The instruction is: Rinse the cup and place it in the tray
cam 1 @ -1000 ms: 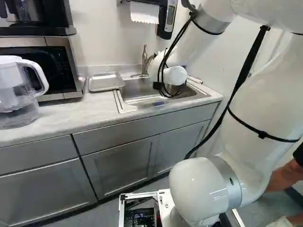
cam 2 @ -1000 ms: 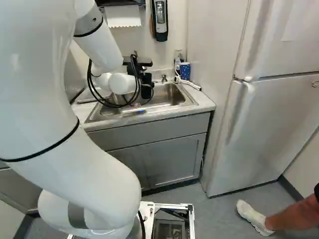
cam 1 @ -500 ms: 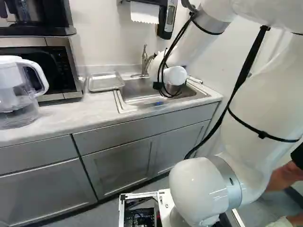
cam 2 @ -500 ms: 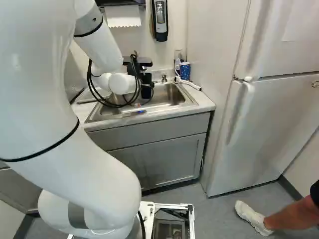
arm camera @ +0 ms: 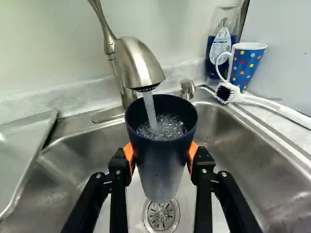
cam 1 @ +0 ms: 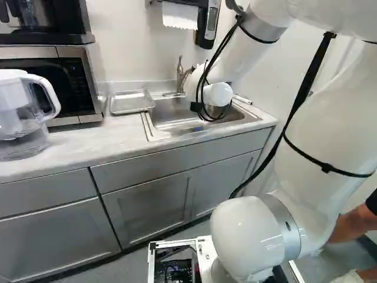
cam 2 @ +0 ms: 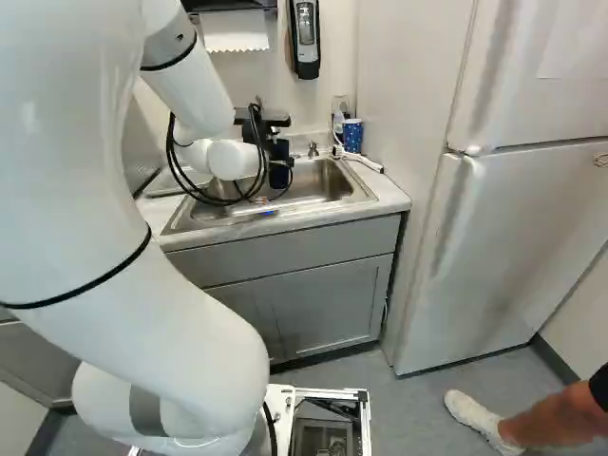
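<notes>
Over the sink, the gripper shows as a dark shape (cam 2: 279, 163) in the right base view. In the wrist view both orange pads of the gripper (arm camera: 161, 158) press the dark cup (arm camera: 160, 160) from two sides, so it is shut on it. The cup is upright above the drain, and water from the faucet (arm camera: 139, 63) runs into its bubbly contents. The metal tray (cam 1: 131, 102) lies on the counter beside the sink (cam 1: 177, 125); its edge also shows beside the basin in the wrist view.
Beside the basin stand a spotted mug (arm camera: 247, 65) and a blue soap bottle (arm camera: 221, 48), with a white-handled brush (arm camera: 272, 107) on the rim. A water pitcher (cam 1: 23, 112) and microwave (cam 1: 53, 82) are left of the tray. A fridge (cam 2: 513, 209) stands right of the sink.
The cup, gripper and arm look almost unmoved in the base views. Only the person's leg at the right has shifted slightly.
</notes>
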Controlling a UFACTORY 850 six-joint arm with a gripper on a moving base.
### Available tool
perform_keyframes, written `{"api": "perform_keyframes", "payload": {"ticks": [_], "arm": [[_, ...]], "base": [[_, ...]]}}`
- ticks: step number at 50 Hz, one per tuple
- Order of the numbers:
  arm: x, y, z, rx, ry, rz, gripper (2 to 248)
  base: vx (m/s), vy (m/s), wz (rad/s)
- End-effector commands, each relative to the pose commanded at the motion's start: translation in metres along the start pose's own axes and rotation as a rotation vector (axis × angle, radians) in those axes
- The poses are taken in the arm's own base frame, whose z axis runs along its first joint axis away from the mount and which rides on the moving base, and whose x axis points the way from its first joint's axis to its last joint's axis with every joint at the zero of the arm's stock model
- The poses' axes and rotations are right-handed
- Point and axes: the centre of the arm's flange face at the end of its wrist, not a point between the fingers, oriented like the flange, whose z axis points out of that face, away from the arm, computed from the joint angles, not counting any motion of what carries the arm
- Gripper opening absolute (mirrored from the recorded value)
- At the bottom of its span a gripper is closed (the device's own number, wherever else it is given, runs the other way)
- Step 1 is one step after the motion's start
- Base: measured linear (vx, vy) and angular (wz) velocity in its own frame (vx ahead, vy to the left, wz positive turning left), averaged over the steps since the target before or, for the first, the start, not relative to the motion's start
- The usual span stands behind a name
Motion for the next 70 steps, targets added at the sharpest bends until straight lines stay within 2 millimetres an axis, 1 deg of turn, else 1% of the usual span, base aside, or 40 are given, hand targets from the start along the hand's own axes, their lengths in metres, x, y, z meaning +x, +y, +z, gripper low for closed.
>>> {"api": "perform_keyframes", "payload": {"ticks": [48, 70], "arm": [[0.0, 0.0, 0.0, 0.002, 0.0, -0.003, 123], [0.001, -0.013, 0.004, 0.039, -0.001, -0.036, 123]], "base": [[0.0, 0.0, 0.0], [0.0, 0.0, 0.0]]}}
